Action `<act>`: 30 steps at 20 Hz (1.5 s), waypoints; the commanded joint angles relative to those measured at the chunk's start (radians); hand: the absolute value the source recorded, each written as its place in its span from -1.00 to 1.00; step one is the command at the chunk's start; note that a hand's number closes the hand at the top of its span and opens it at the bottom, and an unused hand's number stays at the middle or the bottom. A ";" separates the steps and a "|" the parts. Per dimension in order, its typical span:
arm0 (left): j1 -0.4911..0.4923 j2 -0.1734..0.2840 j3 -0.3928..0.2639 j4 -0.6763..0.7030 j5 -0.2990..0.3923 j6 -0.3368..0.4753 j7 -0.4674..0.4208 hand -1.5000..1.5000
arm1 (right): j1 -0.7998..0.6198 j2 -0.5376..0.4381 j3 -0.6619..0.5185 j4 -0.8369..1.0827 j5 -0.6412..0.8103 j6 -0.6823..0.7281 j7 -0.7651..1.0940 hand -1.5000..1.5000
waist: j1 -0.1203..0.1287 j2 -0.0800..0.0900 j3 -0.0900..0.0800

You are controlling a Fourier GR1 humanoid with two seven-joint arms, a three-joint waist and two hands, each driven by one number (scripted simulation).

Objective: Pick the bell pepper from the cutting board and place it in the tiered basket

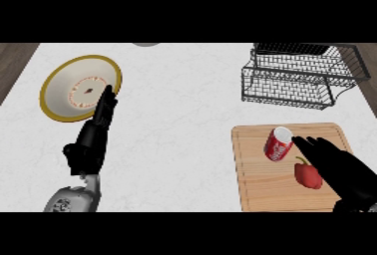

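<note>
While the right hand point(340, 167) hovers over the cutting board point(254, 174), its fingers lie straight and slightly apart, clamped on nothing. Bell pepper point(307, 175) sits just beside the palm, at its 9 o'clock, partly under it; whether they touch is unclear. Red can point(279, 144) stands upright at the pepper's 11 o'clock, close. Step judged: the reach, grasp not yet made. Next move calls for curling round the pepper, clear of the can, then carrying to the tiered basket point(302, 74) at 12 o'clock. Left hand point(92, 137) rests open, fingertips over the plate point(63, 79)
</note>
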 commanded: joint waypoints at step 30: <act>0.012 -0.061 -0.005 -0.010 -0.069 -0.005 0.012 0.00 | -0.054 0.150 -0.032 0.347 0.170 -0.550 -0.129 1.00 | 0.001 0.001 0.002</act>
